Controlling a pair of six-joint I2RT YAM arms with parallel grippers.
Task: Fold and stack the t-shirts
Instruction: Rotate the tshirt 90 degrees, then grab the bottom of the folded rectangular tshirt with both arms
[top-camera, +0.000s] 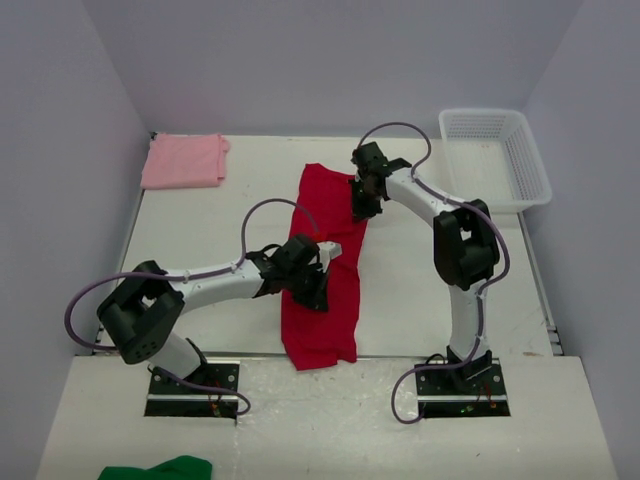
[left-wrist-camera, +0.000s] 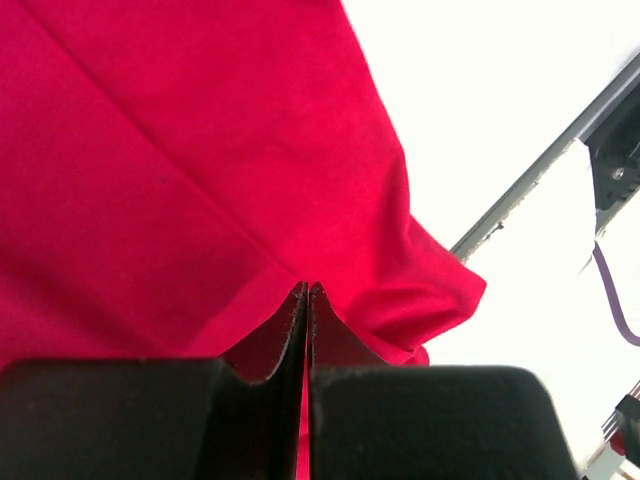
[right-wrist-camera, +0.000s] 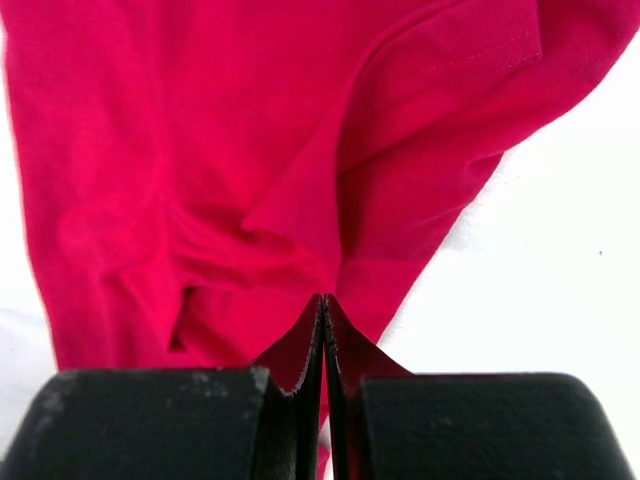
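The crimson red t-shirt (top-camera: 322, 325) lies as a long, narrow strip down the middle of the table. My left gripper (top-camera: 312, 272) sits over its middle, shut and empty above the red cloth (left-wrist-camera: 200, 150); the left wrist view shows the jaws closed with red beneath them (left-wrist-camera: 307, 292). My right gripper (top-camera: 362, 200) is at the strip's far right edge, also shut and empty above the red cloth (right-wrist-camera: 200, 150), with its jaws pressed together (right-wrist-camera: 324, 302). The pale pink t-shirt (top-camera: 184, 161) lies folded in a rectangle at the back left corner.
A white mesh basket (top-camera: 520, 160) stands at the back right, partly over the table's edge. A green cloth (top-camera: 160, 468) lies on the near surface at the bottom left. The table's near edge rail (left-wrist-camera: 540, 165) shows in the left wrist view.
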